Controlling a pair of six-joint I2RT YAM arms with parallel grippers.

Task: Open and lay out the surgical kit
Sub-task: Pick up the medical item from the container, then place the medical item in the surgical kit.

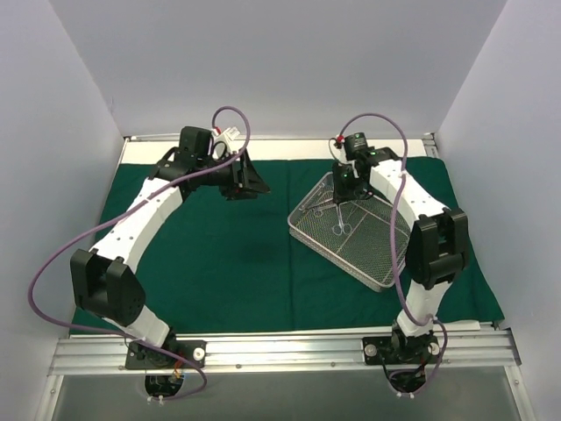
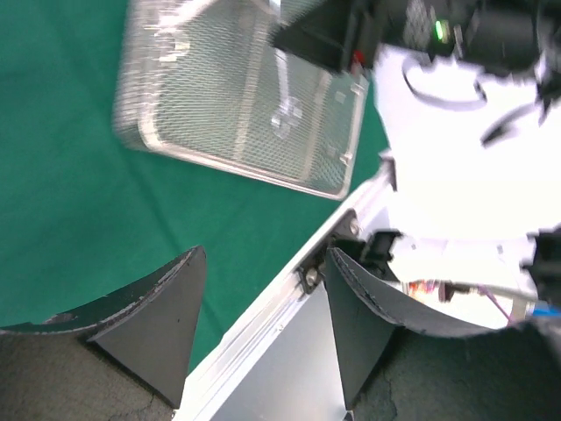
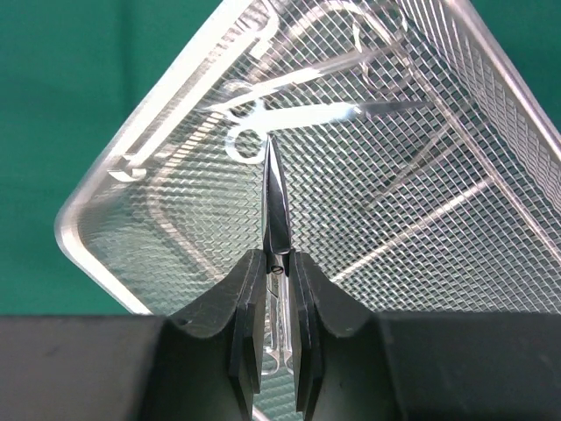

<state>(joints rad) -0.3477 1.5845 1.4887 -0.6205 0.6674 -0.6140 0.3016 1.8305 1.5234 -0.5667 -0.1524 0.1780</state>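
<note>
Scissors (image 3: 276, 206) are pinched near the pivot in the right gripper (image 3: 279, 259), which is closed on them. The blade runs crosswise to the fingers, over the tray (image 1: 333, 260) mesh and above the other instruments (image 3: 289, 88) lying there. The tray sits right of centre on the spread green drape (image 1: 219, 263), skewed. Bare drape for laying out lies to the tray's left. Left gripper (image 1: 248, 184) is open and empty, hovering far-left and well apart. Right gripper is nearer, so I'd judge the carry-left is its job.
</note>
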